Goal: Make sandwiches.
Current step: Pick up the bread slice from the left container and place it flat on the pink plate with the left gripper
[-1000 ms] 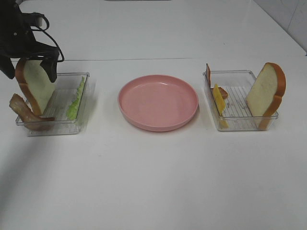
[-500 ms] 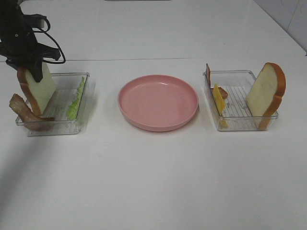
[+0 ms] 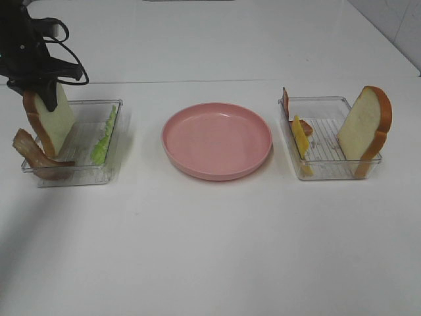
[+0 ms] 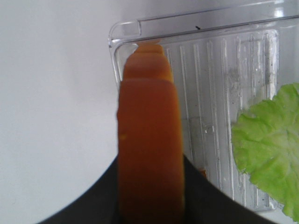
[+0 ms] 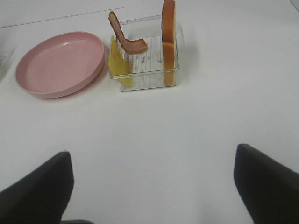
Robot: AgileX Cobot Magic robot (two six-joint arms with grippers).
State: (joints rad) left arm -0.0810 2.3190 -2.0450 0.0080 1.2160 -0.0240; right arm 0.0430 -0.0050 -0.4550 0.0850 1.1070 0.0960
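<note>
My left gripper (image 3: 41, 87) is shut on the top edge of a white bread slice (image 3: 51, 124) with an orange-brown crust. The slice stands upright in the left clear tray (image 3: 80, 179). In the left wrist view its crust (image 4: 149, 140) sits between my dark fingers (image 4: 205, 200). A brown bacon strip (image 3: 31, 155) leans at that tray's front left. Green lettuce (image 3: 104, 137) leans on its right wall (image 4: 268, 149). My right gripper (image 5: 152, 196) is open and empty over bare table. It is out of the exterior high view.
A round pink plate (image 3: 217, 139) lies between the trays (image 5: 60, 63). The right clear tray (image 3: 329, 172) holds a second bread slice (image 3: 366, 125), a yellow cheese square (image 3: 301, 141) and a bacon strip (image 5: 126, 39). White table lies in front.
My left gripper's fingers, spread around the bread slice a second ago, have come together on its top edge. The slice still stands in the tray.
</note>
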